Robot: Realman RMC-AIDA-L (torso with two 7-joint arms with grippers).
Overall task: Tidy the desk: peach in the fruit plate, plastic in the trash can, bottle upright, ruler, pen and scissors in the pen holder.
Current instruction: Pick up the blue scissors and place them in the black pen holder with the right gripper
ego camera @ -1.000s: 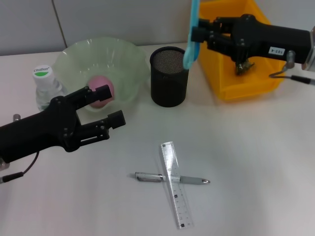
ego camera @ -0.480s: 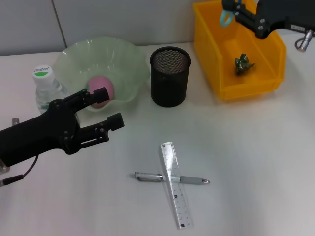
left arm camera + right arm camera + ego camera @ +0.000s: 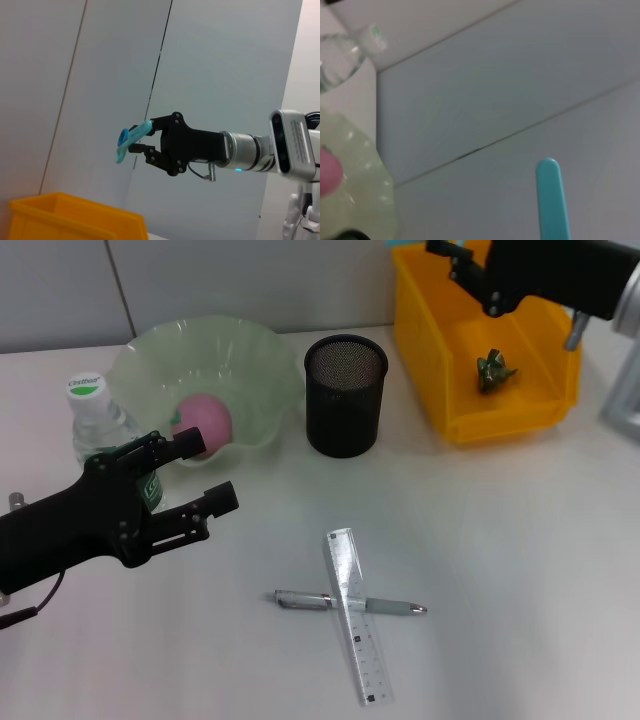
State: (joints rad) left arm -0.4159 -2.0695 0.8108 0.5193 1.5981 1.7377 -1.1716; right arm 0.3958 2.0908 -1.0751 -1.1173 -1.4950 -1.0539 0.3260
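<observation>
Head view: your left gripper [image 3: 205,472] hovers open near bottle [image 3: 95,418], idle. Ruler [image 3: 355,614] crosses pen [image 3: 350,604] on desk [image 3: 500,560].

Left wrist view: your right gripper [image 3: 142,140] clamps scissors [image 3: 131,138] aloft, likely readying drop into pen holder [image 3: 343,395].

Right wrist view: teal scissor tip, bottle, and bowl with peach.

Right gripper [image 3: 136,142] raised; left gripper [image 3: 195,472] low.

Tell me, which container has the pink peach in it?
The fruit plate, the pale green wavy bowl, holds the peach. The trash can holds plastic.
</observation>
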